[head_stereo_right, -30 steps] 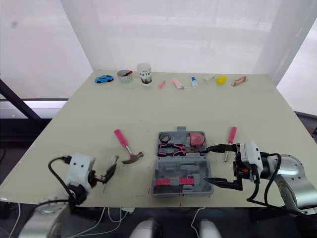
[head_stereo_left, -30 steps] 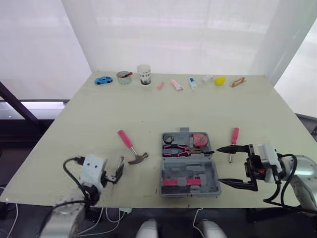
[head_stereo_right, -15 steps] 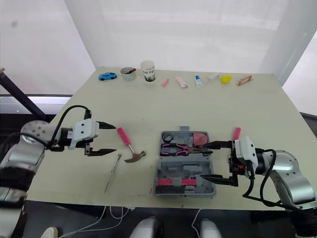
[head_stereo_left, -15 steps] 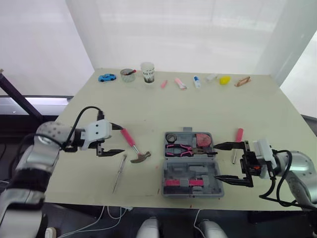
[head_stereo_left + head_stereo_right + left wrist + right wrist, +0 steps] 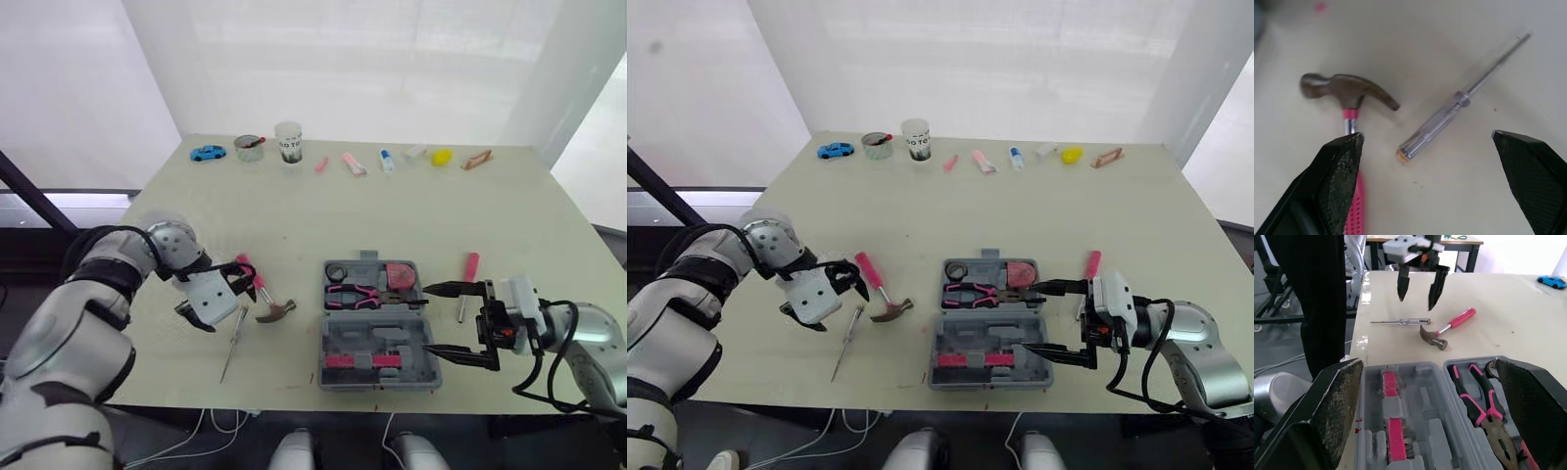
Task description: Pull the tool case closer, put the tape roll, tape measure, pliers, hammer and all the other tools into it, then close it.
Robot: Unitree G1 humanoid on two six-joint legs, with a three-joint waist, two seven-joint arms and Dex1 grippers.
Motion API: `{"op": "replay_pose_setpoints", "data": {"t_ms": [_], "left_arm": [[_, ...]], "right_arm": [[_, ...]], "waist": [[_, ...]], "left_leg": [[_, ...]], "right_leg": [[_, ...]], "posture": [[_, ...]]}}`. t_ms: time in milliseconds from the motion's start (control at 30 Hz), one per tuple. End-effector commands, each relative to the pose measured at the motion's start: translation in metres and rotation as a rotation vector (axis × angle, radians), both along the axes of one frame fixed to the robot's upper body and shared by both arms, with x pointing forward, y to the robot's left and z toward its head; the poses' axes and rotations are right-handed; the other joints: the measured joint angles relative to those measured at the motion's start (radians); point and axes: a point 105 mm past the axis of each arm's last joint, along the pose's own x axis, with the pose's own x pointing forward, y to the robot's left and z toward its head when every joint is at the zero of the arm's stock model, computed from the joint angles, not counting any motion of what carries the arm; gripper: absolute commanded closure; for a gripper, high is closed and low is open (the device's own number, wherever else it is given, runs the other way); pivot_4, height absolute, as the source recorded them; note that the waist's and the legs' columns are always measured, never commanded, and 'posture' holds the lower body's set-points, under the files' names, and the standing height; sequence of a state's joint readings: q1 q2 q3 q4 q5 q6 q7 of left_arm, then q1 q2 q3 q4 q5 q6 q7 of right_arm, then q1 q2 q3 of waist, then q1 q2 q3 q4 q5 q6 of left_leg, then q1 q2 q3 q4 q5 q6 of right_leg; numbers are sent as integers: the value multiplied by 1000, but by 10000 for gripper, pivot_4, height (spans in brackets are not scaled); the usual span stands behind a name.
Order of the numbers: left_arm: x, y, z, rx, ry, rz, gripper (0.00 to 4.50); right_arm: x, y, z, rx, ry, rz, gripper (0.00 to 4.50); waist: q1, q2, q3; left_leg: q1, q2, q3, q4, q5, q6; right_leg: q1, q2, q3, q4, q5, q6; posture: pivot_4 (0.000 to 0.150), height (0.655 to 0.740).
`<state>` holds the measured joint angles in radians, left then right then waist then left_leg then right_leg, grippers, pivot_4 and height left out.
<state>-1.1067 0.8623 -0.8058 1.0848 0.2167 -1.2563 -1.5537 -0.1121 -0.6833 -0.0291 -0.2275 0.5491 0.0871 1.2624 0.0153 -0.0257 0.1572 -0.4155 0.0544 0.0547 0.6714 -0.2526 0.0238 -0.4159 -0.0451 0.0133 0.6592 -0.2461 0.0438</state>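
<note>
- Pale surface (image 5: 411, 206) carries the open tool case (image 5: 377, 338).
- Left tool (image 5: 1426, 135), spread and empty, has swung in over the hammer (image 5: 1347, 90) left of the case, seemingly not yet touching; a pickup looks next.
- Hammer's long axis slants: head toward the case, pink handle away.
- Right tool (image 5: 429, 319) gapes empty, right of the case.

Readable text on the white cup: "GOTO"

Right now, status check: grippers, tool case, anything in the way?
Both open: left gripper over pink-handled hammer and clear screwdriver, right gripper beside grey plastic tool case. Case open, pink-handled pliers inside. Nothing blocking.
</note>
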Motion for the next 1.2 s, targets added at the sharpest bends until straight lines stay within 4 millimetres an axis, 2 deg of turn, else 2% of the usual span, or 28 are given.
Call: {"op": "replay_pose_setpoints", "data": {"t_ms": [33, 633, 800, 1033, 1133, 1167, 1200], "left_arm": [[-1, 5, 1, 112, 8, -116, 270], [7, -7, -26, 182, -51, -316, 270], [4, -21, -34, 130, -35, -375, 270], [1, -20, -38, 147, -7, -406, 270], [-2, -22, -39, 133, 12, -422, 6659], [-4, -22, -39, 127, 22, -429, 10684], [-5, -23, -40, 122, 30, -433, 12120]], "right_arm": [[-2, -1, 12, 7, -53, -5, 0], [3, 1, 15, 13, -73, -25, 0], [3, 1, 15, 14, -76, -23, 0], [4, 1, 15, 10, -81, -23, 0], [4, 1, 16, 11, -83, -26, 0], [4, 1, 16, 11, -83, -26, 0], [4, 1, 16, 11, -83, -26, 0]], "waist": [[-1, -1, 0], [0, -3, 2], [1, -3, 2], [1, -3, 1], [0, -3, 1], [0, -3, 1], [-1, -3, 1]], "left_leg": [[0, 0, 0, 0, 0, 0], [1, 0, -1, 0, 0, 0], [1, 0, -2, 2, 0, 0], [1, 0, -2, 3, 0, 0], [1, 0, -2, 3, 0, 0], [1, 0, -2, 3, 0, 0], [1, 0, -1, 3, 0, 0]], "right_leg": [[0, 0, 0, 0, 0, 0], [1, 0, 0, 2, 0, 0], [2, 0, -1, 3, 0, 0], [3, 0, -1, 3, 1, 2], [3, 0, -1, 3, 1, 2], [3, 0, -1, 3, 1, 2], [3, 0, 0, 3, 1, 2]], "posture": [[1500, 7400], [1500, 7400], [1500, 7400], [1500, 7400], [1500, 7400], [1500, 7400], [1500, 7400]]}}
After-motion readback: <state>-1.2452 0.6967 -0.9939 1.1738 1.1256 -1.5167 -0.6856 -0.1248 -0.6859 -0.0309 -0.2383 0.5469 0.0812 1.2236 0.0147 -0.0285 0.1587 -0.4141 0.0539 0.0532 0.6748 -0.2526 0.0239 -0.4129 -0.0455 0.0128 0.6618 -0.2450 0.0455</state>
